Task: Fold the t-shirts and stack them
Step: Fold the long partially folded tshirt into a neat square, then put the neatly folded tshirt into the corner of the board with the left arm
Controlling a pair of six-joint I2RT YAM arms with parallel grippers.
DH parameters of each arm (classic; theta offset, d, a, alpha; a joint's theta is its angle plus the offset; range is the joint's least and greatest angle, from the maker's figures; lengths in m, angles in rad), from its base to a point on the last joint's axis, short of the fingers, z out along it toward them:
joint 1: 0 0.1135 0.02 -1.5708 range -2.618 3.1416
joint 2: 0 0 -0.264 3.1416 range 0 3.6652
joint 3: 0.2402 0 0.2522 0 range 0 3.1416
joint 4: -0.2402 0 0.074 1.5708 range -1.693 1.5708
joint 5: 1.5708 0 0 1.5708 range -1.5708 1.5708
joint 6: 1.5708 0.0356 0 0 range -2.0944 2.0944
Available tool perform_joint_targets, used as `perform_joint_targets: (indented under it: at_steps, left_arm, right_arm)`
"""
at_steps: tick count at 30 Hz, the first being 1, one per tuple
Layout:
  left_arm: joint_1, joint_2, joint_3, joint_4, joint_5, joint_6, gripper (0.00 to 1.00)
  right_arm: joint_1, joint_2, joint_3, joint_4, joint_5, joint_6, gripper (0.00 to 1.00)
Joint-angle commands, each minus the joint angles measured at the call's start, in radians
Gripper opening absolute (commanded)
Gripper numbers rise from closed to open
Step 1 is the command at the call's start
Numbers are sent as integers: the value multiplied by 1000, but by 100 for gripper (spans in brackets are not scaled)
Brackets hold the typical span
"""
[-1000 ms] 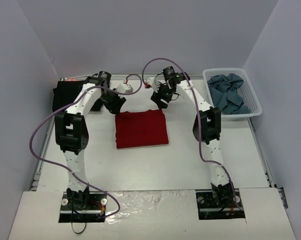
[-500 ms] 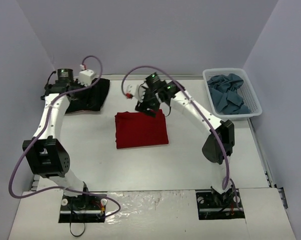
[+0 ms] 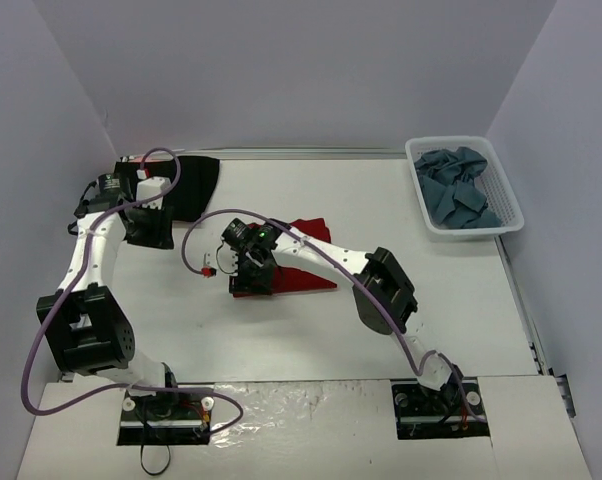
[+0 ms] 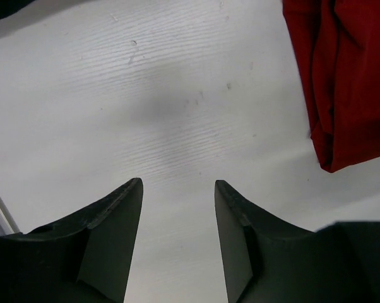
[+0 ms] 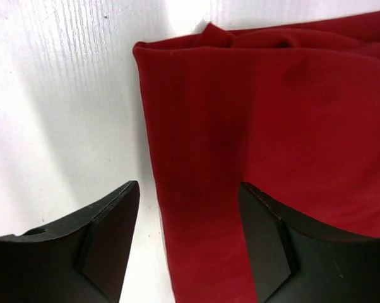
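Note:
The dark red t-shirt (image 3: 307,280) lies folded at the table's centre, partly hidden under my right arm. My right gripper (image 3: 249,278) is open and low over the shirt's left edge. In the right wrist view the red cloth (image 5: 266,126) lies between and beyond the open jaws of the right gripper (image 5: 190,208), which hold nothing. The black t-shirt (image 3: 189,180) lies at the back left. My left gripper (image 3: 148,228) is open and empty just in front of it, over bare table (image 4: 177,189). Slate blue-grey shirts (image 3: 457,192) fill the basket.
The white lattice basket (image 3: 509,208) stands at the back right against the wall. In the left wrist view the red shirt's edge (image 4: 348,82) shows at the upper right. A grey wall runs close along the left side (image 3: 41,200).
My left arm has drawn back off the black shirt toward the left front. My right arm has swung forward and left across the red shirt, which lies unchanged, partly hidden by the arm.

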Motion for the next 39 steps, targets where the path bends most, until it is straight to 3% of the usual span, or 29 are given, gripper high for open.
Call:
perform_joint_targets:
  at_steps: [1, 25, 29, 31, 34, 35, 39]
  left_arm:
    - [26, -70, -4, 16, -9, -11, 48]
    - [49, -53, -56, 60, 28, -34, 50]
    - [56, -59, -65, 67, 59, -55, 53]
    - [57, -55, -68, 70, 77, -61, 54]
    - [63, -41, -71, 70, 149, -83, 57]
    - [68, -38, -73, 74, 167, -106, 61]
    - [83, -15, -109, 102, 299, -176, 66]
  right_arm:
    - [20, 23, 36, -26, 9, 10, 59]
    - [59, 225, 191, -21, -25, 1, 60]
    - [59, 241, 194, -8, -2, 13, 52]
    - [59, 238, 185, -1, 16, 13, 43]
    - [59, 231, 178, 8, 49, 13, 6]
    - [59, 227, 175, 9, 53, 13, 0]
    - [59, 170, 160, 11, 89, 7, 0]
